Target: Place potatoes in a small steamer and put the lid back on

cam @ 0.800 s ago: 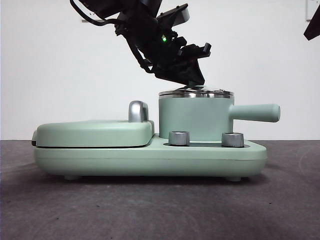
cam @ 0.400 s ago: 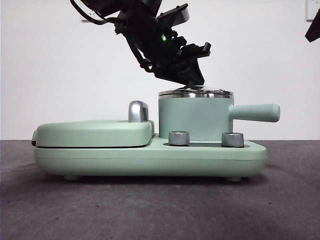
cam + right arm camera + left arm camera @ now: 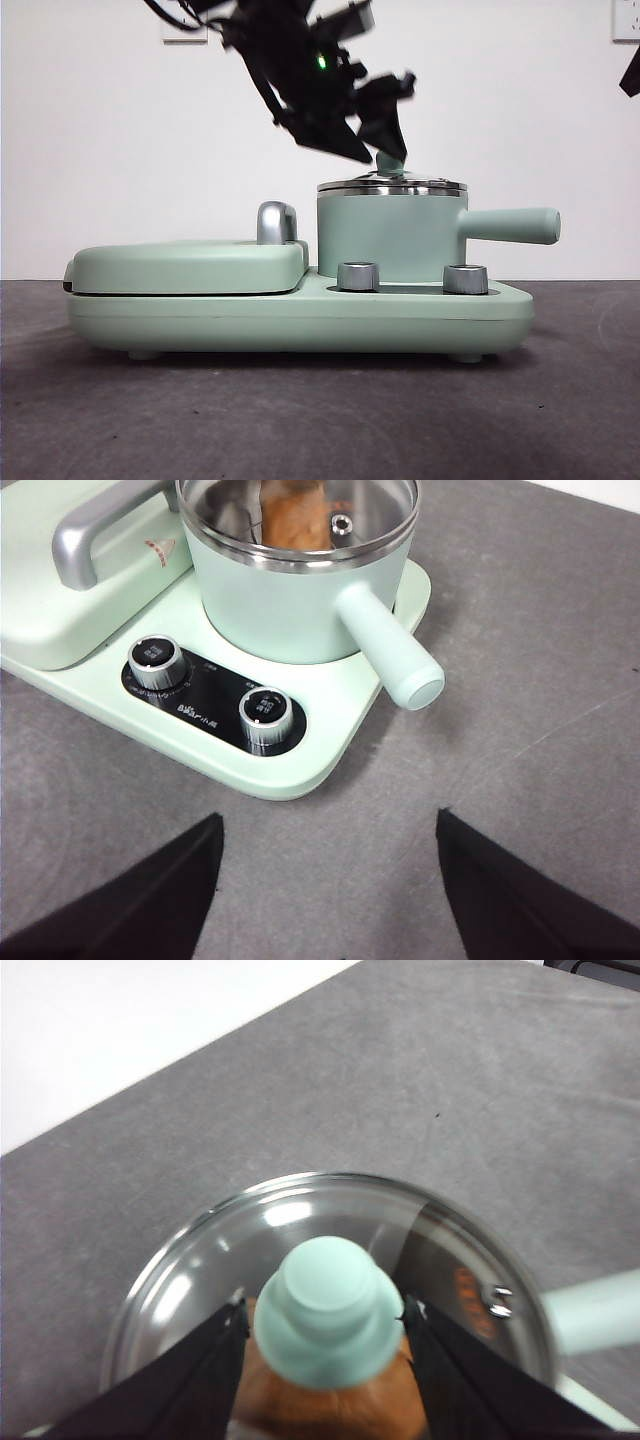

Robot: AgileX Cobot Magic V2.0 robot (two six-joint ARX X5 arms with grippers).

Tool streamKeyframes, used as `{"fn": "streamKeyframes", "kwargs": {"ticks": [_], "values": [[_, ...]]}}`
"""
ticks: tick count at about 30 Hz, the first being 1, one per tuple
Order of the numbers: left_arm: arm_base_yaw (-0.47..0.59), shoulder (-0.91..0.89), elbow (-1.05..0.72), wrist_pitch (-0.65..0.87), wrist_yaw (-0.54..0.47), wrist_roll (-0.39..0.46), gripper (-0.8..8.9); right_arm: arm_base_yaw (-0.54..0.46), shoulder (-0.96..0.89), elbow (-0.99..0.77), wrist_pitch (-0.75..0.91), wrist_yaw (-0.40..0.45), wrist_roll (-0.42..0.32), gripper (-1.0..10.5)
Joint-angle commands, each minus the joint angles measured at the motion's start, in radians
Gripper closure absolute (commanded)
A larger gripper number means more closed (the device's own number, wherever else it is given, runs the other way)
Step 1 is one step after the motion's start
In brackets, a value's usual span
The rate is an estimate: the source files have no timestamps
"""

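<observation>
Glass lid (image 3: pixel 330 1270) seated flat on the small steamer (image 3: pixel 390 235), steel rim against steel rim, clear dome catching pale glints. Mint knob (image 3: pixel 328 1312), smooth and rounded like a stubby mushroom, standing at the lid's centre between the two black jaws of the left hand (image 3: pixel 322 1340); jaws spread, a gap on each side of the knob, nothing gripped. In the front view the same hand (image 3: pixel 380 140) hanging dark and blurred just above the knob (image 3: pixel 389 163), angled down from the upper left. Potato (image 3: pixel 330 1400) inside the pot under the glass, orange-brown and matte, rough-surfaced, also visible from the right wrist camera (image 3: pixel 297 518) through the lid.

Steamer cylindrical, mint green, with a straight round-ended handle (image 3: pixel 512 225) projecting sideways. Pot standing on a low mint appliance base (image 3: pixel 300 315) with two knurled chrome dials (image 3: pixel 158 662) on a black panel. Beside the pot, a flat mint griddle cover (image 3: pixel 185 265) with a curved chrome handle (image 3: pixel 277 222).

Right hand (image 3: pixel 330 900) held well back over the grey, finely textured counter (image 3: pixel 520 730), jaws wide apart and empty.
</observation>
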Motion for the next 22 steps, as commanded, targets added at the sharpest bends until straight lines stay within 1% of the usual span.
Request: {"fn": "streamKeyframes", "kwargs": {"ticks": [1, 3, 6, 9, 14, 17, 20, 22], "values": [[0.001, -0.072, 0.029, -0.074, -0.003, -0.085, 5.56, 0.005, 0.003, 0.007, 0.006, -0.003, -0.005, 6.2], [0.01, -0.11, 0.028, -0.153, -0.002, -0.151, 5.56, 0.005, 0.003, 0.007, 0.004, -0.005, -0.003, 6.2], [0.029, -0.157, 0.027, -0.268, 0.004, -0.229, 5.56, 0.005, 0.003, 0.007, -0.008, -0.005, -0.003, 6.2], [0.043, -0.203, 0.004, -0.326, 0.005, -0.258, 5.56, 0.005, 0.011, 0.007, -0.02, -0.022, -0.004, 6.2], [0.043, -0.322, -0.147, -0.303, 0.005, -0.278, 5.57, 0.005, 0.064, 0.007, 0.002, -0.066, -0.008, 6.2], [0.043, -0.411, -0.285, -0.265, 0.005, -0.323, 5.57, 0.006, 0.113, 0.007, 0.046, -0.103, -0.01, 6.2], [0.043, -0.52, -0.451, -0.187, 0.005, -0.37, 5.57, 0.009, 0.161, 0.007, 0.108, -0.134, -0.01, 6.2], [0.043, -0.601, -0.558, -0.151, 0.005, -0.392, 5.57, 0.014, 0.193, 0.007, 0.151, -0.137, -0.01, 6.2]]}}
